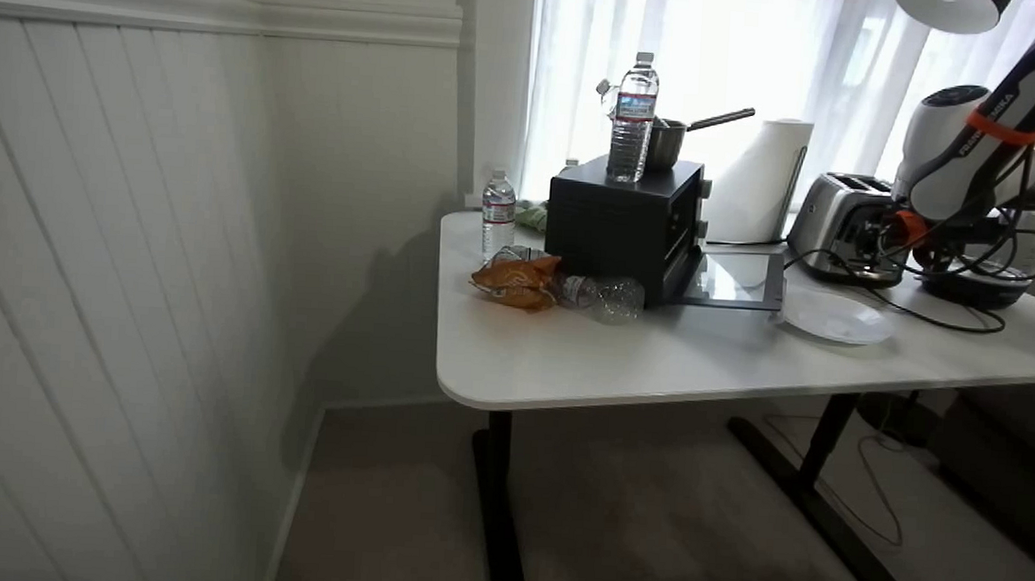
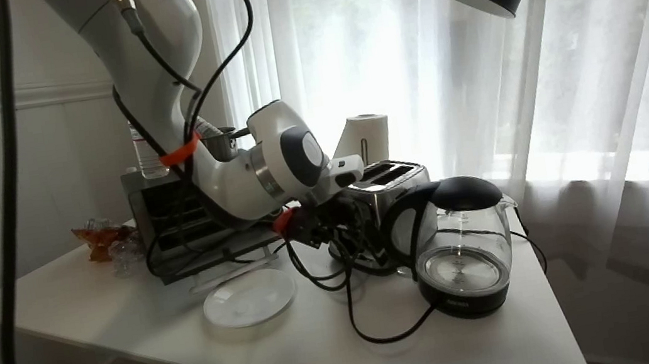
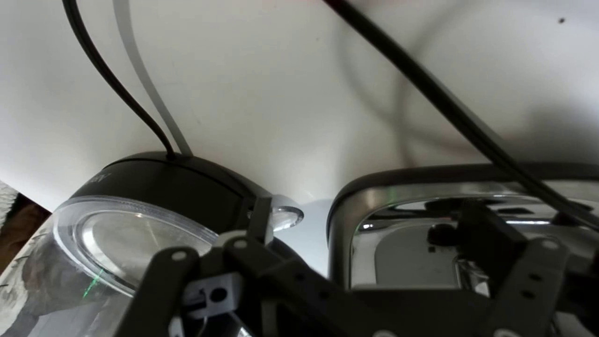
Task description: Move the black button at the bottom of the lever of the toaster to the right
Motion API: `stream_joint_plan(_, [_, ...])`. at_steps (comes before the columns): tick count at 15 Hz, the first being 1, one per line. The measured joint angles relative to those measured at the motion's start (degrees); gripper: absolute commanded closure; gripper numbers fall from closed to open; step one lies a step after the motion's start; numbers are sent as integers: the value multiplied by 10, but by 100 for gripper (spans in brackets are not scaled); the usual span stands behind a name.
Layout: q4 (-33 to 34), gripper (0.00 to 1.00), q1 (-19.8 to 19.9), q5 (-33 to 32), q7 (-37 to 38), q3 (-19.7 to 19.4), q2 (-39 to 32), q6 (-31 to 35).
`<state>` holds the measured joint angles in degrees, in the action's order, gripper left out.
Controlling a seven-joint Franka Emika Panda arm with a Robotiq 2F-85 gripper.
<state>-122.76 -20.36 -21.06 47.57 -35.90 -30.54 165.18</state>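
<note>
Count 1 chrome two-slot toaster [image 1: 831, 217] on desk [image 2: 450, 351], between 1 glass kettle [image 2: 463, 245] and 1 black toaster oven [image 1: 611, 229]; 1 saucepan [image 1: 666, 146], 1 plate [image 2: 249, 299]. Find 1 hand [image 3: 369, 222], spread wide, near toaster.

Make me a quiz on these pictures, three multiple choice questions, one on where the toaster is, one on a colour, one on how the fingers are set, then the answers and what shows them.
1. In the wrist view, where does the toaster appear relative to the kettle?
A. To its left
B. Above it
C. To its right

2. What colour is the plate?
A. White
B. Blue
C. Orange

3. How are the fingers set?
A. Closed together
B. Spread apart
C. Clamped on the plate

1 C: the kettle fills the lower left, the toaster the lower right.
2 A: it shows white in both exterior views.
3 B: the wrist view shows a gap between them.
</note>
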Motion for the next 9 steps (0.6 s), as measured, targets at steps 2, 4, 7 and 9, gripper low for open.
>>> stream_joint_plan(2, [0, 0, 0, 0, 0, 0, 0, -3])
stream_joint_plan(4, [1, 0, -1, 0, 2, 0, 0, -5])
stream_joint_plan(7, [1, 0, -2, 0, 2, 1, 0, -5])
stream_joint_plan(9, [0, 0, -6, 0, 2, 3, 2, -5])
